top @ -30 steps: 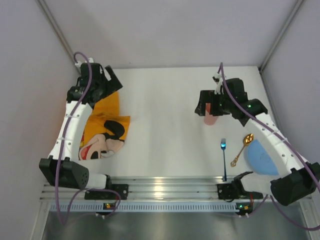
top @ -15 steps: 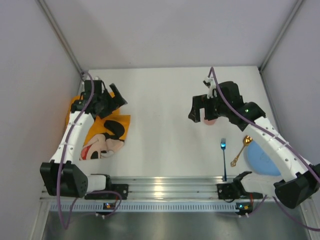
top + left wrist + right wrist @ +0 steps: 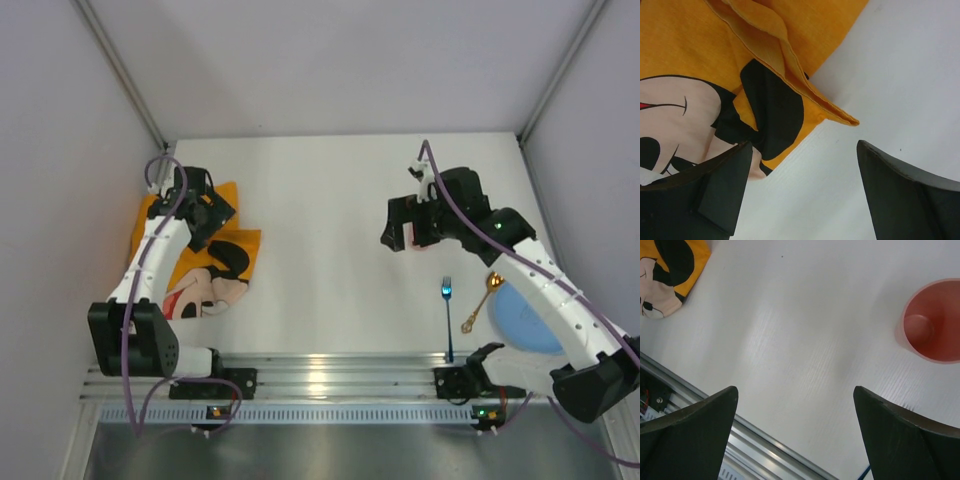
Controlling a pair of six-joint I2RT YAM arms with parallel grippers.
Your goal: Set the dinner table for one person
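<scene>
Left fingers (image 3: pixel 715 200) stand wide apart with nothing between them, hanging low over a folded corner of the orange placemat (image 3: pixel 690 50); whether the nearer one touches the cloth I cannot tell. Right fingers (image 3: pixel 690 435) are just as widely spread and also hold nothing, with bare white tabletop (image 3: pixel 330 220) and part of the silver rails showing in the gap. The pink cup (image 3: pixel 935 322) stands upright and looks empty, off to one side of them and not between them. Further out, the placemat lies rumpled and doubled over on itself at the left side of the tabletop (part of the cartoon face shows, the rest is folded under), so it has yet to be spread flat. On the right side, the blue fork (image 3: pixel 447 310) lies on the bare surface with its handle towards the silver rails (image 3: pixel 330 375). The gold spoon (image 3: pixel 483 298) lies at a slant just beside it, and the blue plate (image 3: pixel 525 318) sits next to the spoon, partly hidden under the right arm. By my reading the task has barely begun: every piece is present, but none sits in a place setting. What remains is to flatten the placemat, set the plate on it, lay fork and spoon alongside, and stand the cup near them. The left arm looks placed to take the cloth first.
</scene>
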